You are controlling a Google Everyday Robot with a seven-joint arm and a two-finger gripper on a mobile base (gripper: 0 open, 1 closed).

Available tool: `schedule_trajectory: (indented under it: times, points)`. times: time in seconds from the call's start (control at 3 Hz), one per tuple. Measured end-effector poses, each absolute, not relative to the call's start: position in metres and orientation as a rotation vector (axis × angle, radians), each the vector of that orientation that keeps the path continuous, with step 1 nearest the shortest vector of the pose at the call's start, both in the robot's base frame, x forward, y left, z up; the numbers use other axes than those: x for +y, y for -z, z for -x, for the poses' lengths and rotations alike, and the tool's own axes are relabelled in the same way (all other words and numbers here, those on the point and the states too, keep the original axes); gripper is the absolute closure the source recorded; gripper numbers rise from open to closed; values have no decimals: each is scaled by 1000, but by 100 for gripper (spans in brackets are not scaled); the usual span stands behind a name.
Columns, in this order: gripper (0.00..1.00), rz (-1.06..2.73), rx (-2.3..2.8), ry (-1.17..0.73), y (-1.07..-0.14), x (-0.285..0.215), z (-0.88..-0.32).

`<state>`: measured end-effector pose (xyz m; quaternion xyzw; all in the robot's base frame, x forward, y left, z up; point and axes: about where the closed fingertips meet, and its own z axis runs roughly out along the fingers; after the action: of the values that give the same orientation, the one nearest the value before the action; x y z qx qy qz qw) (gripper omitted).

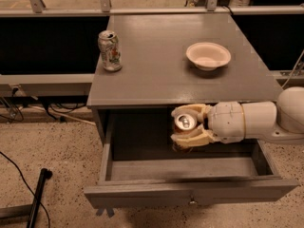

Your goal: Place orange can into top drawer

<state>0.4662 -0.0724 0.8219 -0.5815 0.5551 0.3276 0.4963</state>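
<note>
The cabinet [166,70] and the top drawer [142,196] are finished in matt grey painted wood, and a small metal knob [192,202] is set in the drawer front. The gripper [186,125], held over the open drawer and clasped around the orange can [185,122], seems to be moulded in smooth cream plastic. The can's silver top is seen as shiny metal. The bowl [208,55] is finished in matt white.
</note>
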Motion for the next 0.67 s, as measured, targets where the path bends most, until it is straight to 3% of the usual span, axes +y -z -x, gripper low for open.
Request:
schedule_trajectory:
  times: [0.67]
  points:
    - [100,1428,1306,-779,-817,-71,-467]
